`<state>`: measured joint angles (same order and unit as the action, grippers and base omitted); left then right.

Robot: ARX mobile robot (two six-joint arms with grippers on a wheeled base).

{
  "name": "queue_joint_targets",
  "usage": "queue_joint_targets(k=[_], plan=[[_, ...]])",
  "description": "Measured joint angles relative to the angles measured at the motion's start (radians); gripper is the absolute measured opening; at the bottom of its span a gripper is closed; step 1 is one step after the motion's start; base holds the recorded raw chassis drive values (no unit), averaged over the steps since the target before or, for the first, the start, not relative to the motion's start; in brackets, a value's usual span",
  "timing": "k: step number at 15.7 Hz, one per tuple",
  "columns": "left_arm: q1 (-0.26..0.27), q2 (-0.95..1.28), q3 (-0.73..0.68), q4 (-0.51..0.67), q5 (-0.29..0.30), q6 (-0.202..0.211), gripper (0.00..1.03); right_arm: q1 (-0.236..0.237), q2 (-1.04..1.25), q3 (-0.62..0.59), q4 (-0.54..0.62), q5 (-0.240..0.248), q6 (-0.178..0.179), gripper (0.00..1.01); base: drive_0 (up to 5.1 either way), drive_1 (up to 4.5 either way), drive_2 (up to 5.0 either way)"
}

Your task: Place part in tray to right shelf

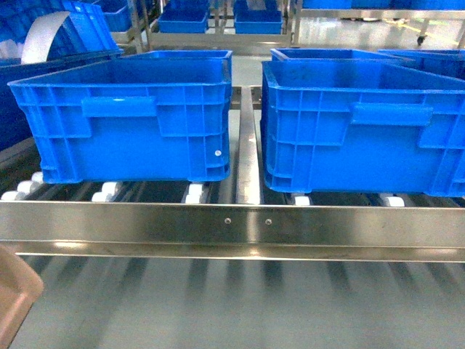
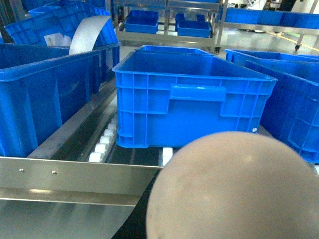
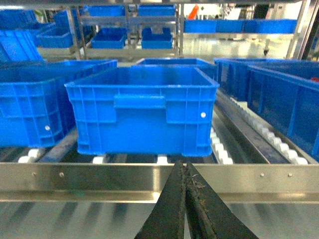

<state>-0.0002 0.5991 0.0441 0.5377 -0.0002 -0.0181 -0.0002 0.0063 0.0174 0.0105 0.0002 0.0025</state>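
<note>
The right pincer [image 3: 185, 199] had its dark fingers pressed together, empty, at 6 o'clock before the right shelf's [image 3: 149, 177] steel rail. The cream part [image 2: 234, 189] filled the left wrist view at 5 o'clock; the left pincer's state could not be told. The part was visible. Blue crates [image 1: 131, 116] sat on the rollers.

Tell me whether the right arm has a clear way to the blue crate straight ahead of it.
Probably yes: the right gripper, its fingers together, points at the crate, with only the steel front rail low between them.
</note>
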Motion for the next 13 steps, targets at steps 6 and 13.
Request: queue_joint_targets(k=[6, 13], plan=[[0.0, -0.176, -0.03, -0.119, 0.0, 0.001, 0.14, 0.0, -0.002, -0.004, -0.015, 0.0, 0.0, 0.02, 0.0, 0.0, 0.0], [0.0, -0.347, -0.031, -0.294, 0.0, 0.001, 0.14, 0.0, -0.002, -0.004, -0.015, -0.001, 0.0, 0.02, 0.0, 0.0, 0.0]])
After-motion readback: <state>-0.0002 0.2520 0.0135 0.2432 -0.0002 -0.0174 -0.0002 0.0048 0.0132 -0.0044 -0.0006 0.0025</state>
